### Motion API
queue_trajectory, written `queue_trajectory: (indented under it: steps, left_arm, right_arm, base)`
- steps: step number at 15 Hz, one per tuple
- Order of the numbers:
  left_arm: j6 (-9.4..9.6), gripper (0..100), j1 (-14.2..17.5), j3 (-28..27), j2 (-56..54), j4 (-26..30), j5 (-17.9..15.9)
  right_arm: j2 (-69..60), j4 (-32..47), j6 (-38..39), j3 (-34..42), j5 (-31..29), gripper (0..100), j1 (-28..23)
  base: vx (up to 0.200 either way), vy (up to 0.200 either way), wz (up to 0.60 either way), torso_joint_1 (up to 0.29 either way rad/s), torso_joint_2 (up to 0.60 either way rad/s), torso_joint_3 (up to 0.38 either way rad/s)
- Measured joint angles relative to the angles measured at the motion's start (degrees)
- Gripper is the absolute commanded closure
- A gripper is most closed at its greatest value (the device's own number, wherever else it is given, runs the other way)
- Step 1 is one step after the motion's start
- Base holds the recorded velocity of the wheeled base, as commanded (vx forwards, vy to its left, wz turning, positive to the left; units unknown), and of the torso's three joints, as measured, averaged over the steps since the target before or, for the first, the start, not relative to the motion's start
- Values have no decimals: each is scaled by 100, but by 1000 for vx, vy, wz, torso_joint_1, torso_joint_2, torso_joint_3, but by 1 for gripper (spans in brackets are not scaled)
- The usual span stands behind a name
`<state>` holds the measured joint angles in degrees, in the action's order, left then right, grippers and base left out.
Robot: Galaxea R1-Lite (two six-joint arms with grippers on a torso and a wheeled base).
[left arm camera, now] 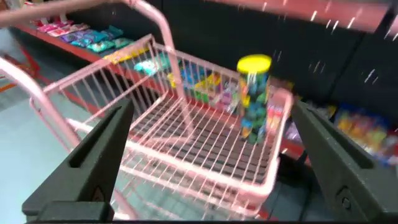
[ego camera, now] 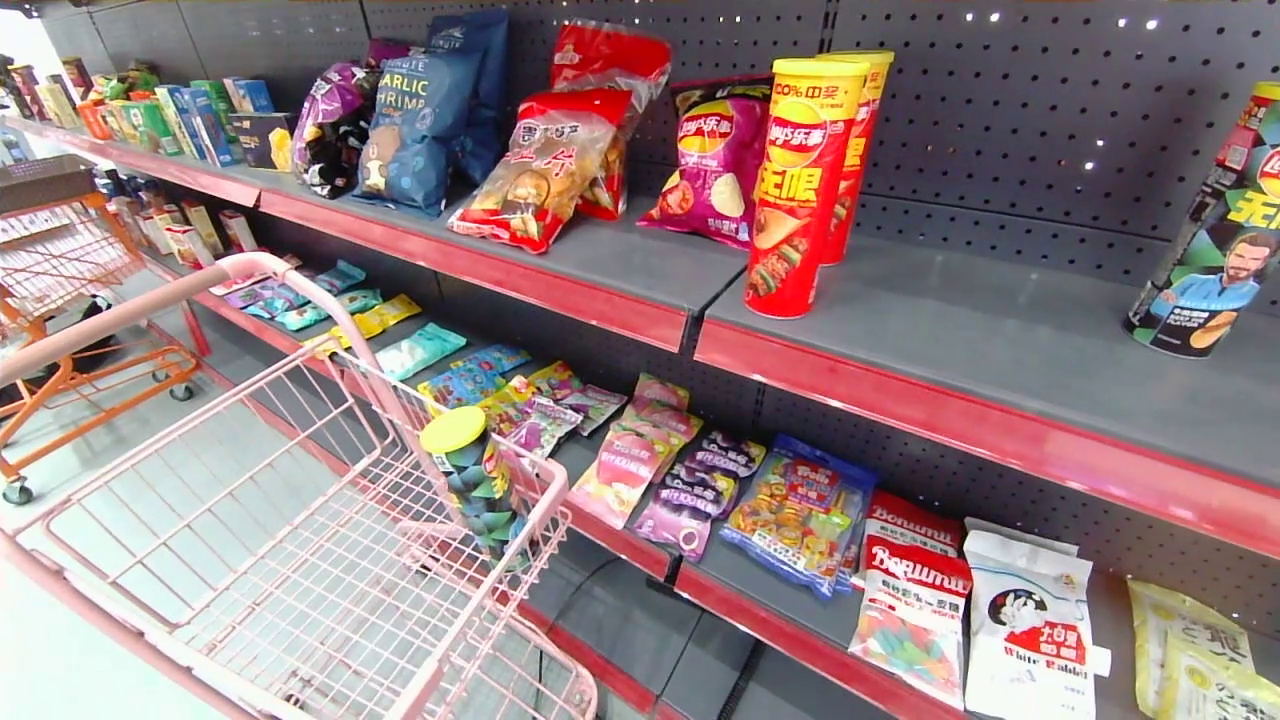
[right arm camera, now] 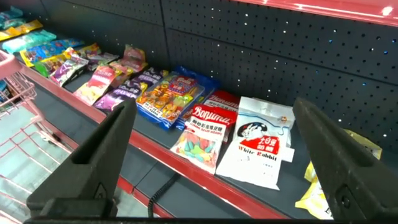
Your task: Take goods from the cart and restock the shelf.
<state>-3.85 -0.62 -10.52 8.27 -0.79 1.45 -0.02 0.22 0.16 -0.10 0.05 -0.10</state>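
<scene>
A pink wire cart [ego camera: 150, 300] stands at the lower left, against the shelving. In its corner nearest the shelf stands one dark, colourfully patterned tube can [ego camera: 470, 480] with a yellow lid. The left wrist view shows the same can [left arm camera: 254, 99] upright in the cart [left arm camera: 205, 180]. My left gripper [left arm camera: 211, 106] is open and level, still back from the cart's basket, short of the can, with nothing between its fingers. My right gripper [right arm camera: 214, 102] is open and empty in front of the lower shelf [right arm camera: 205, 186], above the candy bags.
The upper shelf [ego camera: 1000, 340] holds snack bags, two red tube cans [ego camera: 800, 190] and a dark tube can [ego camera: 1215, 240], with bare board between them. Candy bags such as a white one [ego camera: 1030, 630] cover the lower shelf. An orange cart [ego camera: 70, 260] stands far left.
</scene>
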Motion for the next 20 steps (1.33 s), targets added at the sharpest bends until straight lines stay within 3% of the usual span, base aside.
queue_trajectory:
  steps: [3, 5, 8, 11, 13, 14, 16, 20]
  left_arm:
    - [-479, 0, -20, -1150, 1946, -501, -238]
    - [-449, 0, 62, -1403, 3415, -1240, -768]
    - [202, 0, 445, -1354, 5661, -2676, -1671]
    - [896, 0, 685, -1202, 7596, -4226, -2964]
    - [1441, 0, 756, -1139, 8647, -4981, -3451]
    - [1619, 0, 756, -1128, 9064, -5288, -3577]
    - [1753, 0, 627, -1119, 9768, -5871, -3671]
    - [1779, 0, 406, -1228, 10863, -7018, -3711]
  right_arm:
    - [0, -4, 0, 0, 0, 0, 0]
    - [0, -1, 0, 0, 0, 0, 0]
    - [0, -4, 0, 0, 2, 0, 0]
    - [2, -1, -2, 0, 2, 0, 0]
    - [0, 0, -9, 0, 2, 0, 0]
    - [0, 0, -9, 2, 2, 0, 0]
    - [0, -1, -9, 5, 2, 0, 0]
    - [0, 0, -9, 2, 2, 0, -1]
  base:
    - [0, 0, 0, 0, 0, 0]
    - [0, 0, 0, 0, 0, 0]
    - [0, 0, 0, 0, 0, 0]
    - [0, 0, 0, 0, 0, 0]
    - [0, 0, 0, 0, 0, 0]
    - [0, 0, 0, 0, 0, 0]
    - [0, 0, 0, 0, 0, 0]
    - [0, 0, 0, 0, 0, 0]
